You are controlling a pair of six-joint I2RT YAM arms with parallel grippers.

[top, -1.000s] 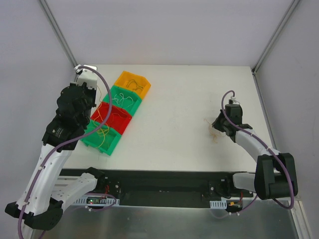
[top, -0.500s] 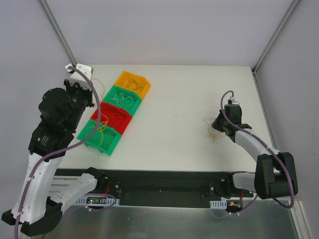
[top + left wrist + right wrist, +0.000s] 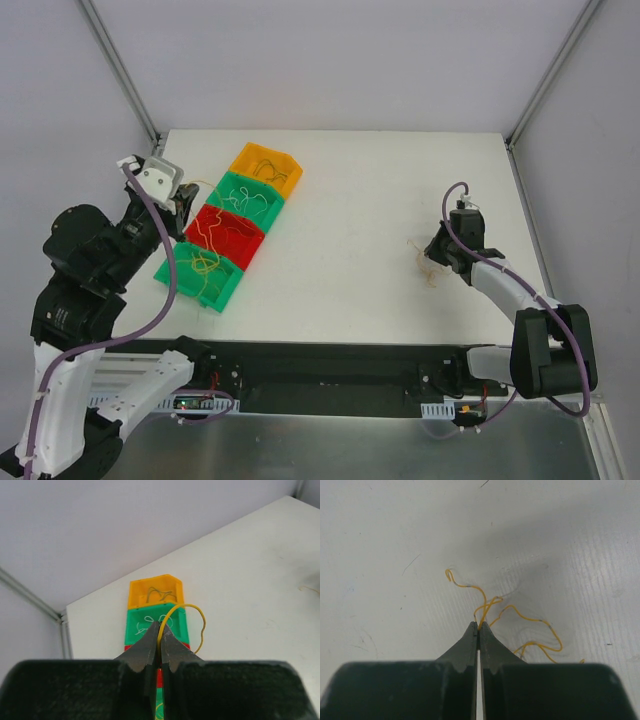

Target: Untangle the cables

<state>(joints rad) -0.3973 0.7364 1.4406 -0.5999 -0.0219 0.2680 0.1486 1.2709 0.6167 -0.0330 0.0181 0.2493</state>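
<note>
A small clump of thin orange-yellow cables (image 3: 512,611) lies on the white table at the right (image 3: 431,268). My right gripper (image 3: 478,625) is low over it, shut on strands at the clump's near edge (image 3: 434,250). My left gripper (image 3: 160,626) is shut on a single yellow cable (image 3: 186,607), which arches up and to the right from the fingertips and hangs above a row of bins. In the top view the left gripper (image 3: 184,204) sits by the left side of that row.
An orange bin (image 3: 268,166), a green bin (image 3: 246,197), a red bin (image 3: 225,232) and another green bin (image 3: 202,276) stand in a diagonal row at the left, each holding thin wires. Frame posts stand at the back corners.
The left arm has swung a little toward the front, and its wrist has risen, carrying the yellow cable. The right arm and the clump have not moved.
</note>
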